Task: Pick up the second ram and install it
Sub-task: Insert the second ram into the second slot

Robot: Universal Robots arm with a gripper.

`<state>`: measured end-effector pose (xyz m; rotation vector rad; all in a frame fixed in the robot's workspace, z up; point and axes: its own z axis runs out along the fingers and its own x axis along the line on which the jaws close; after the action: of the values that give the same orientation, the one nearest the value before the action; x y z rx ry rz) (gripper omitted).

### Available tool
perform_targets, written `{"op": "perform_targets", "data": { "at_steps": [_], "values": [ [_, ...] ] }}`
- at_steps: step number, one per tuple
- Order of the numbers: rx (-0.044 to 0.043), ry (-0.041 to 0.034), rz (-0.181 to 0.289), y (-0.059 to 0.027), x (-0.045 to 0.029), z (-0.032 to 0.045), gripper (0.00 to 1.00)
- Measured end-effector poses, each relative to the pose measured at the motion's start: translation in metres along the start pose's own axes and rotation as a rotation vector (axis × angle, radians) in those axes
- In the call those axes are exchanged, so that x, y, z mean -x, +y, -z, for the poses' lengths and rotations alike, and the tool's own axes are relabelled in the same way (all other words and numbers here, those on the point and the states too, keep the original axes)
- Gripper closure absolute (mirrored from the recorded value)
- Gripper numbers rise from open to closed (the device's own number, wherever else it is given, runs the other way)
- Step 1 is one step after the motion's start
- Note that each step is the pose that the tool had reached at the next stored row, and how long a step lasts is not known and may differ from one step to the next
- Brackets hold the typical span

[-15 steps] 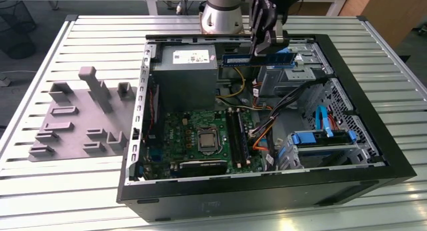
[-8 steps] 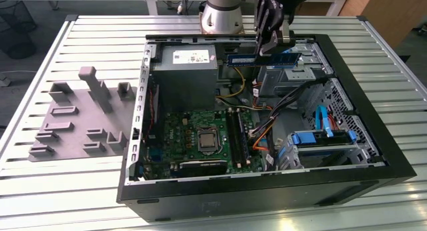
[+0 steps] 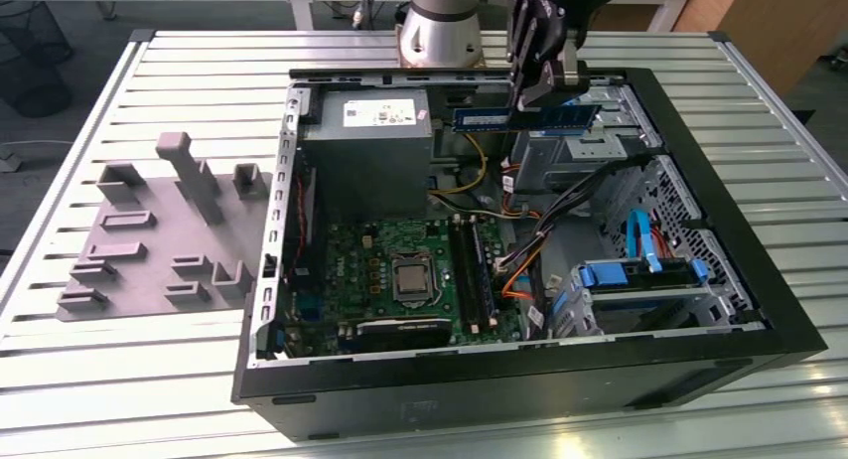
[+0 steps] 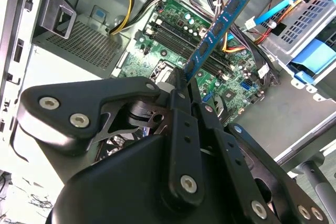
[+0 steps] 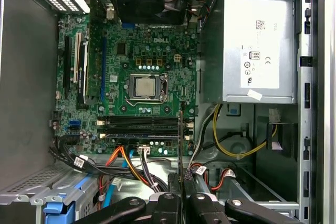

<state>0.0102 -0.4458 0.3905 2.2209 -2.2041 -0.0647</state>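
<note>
Jaws are pressed together on the second ram, pinching its flat faces near mid-length.

Exterior view: the gripper holds the stick level and on edge, well above the motherboard and past its far edge.

Second wrist view: the stick projects from the gripper, with the motherboard behind it and apart from it.

First wrist view: the stick appears edge-on, seen across the motherboard's memory slots.

Handling, as a judgement: the stick is light, stiff, thin and fragile. Hold it by the faces, clear of the contact edge, and avoid twisting.
</note>
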Motion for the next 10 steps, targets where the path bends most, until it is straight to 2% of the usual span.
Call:
{"op": "perform_targets", "data": {
  "at_steps": [10],
  "values": [
    [-0.0002,-0.0003,-0.004,-0.0009,0.0000,0.0000,0.86]
  ]
}}
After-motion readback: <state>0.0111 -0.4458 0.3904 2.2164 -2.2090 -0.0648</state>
